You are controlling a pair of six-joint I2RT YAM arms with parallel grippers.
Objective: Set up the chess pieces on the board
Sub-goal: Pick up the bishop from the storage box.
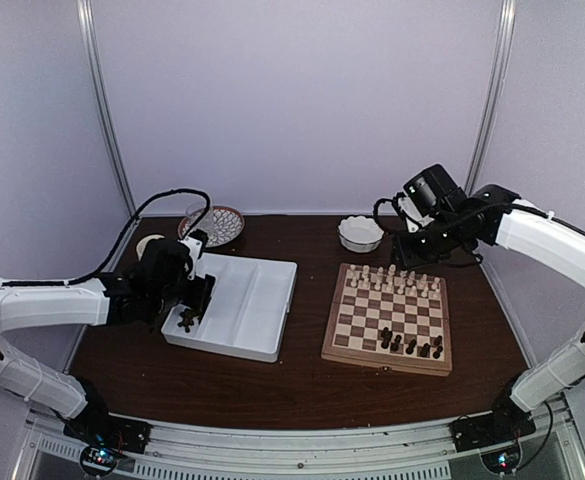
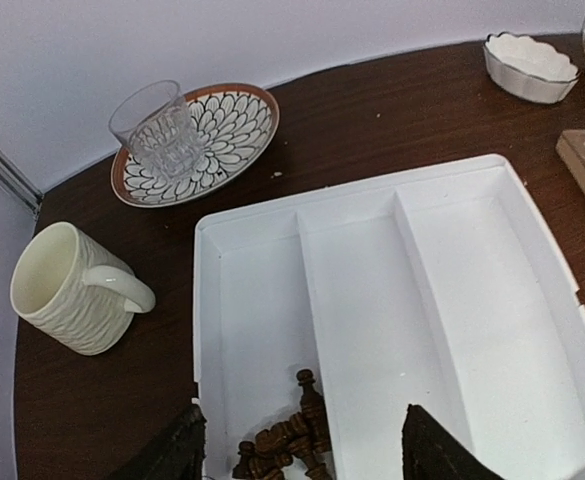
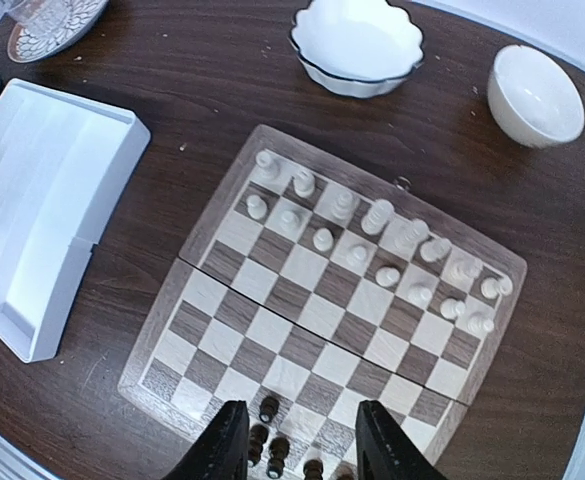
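We log the left gripper (image 2: 303,412) spread over the dark chessmen (image 2: 287,435) heaped in one end compartment of the white tray (image 2: 492,330), presumably to pinch one, while the right gripper (image 3: 300,405), jaws apart, hovers over the chessboard (image 3: 302,320).

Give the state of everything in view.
Board, open flat.
Cream pieces, standing, far rows.
Dark pieces on board, standing, near rows.
Tray, left compartment holds pieces.
Dark pieces in tray, heaped, lying.
Glass, upright on plate.
Mug, upright.
Left gripper, open over tray.
Right gripper, open over board.
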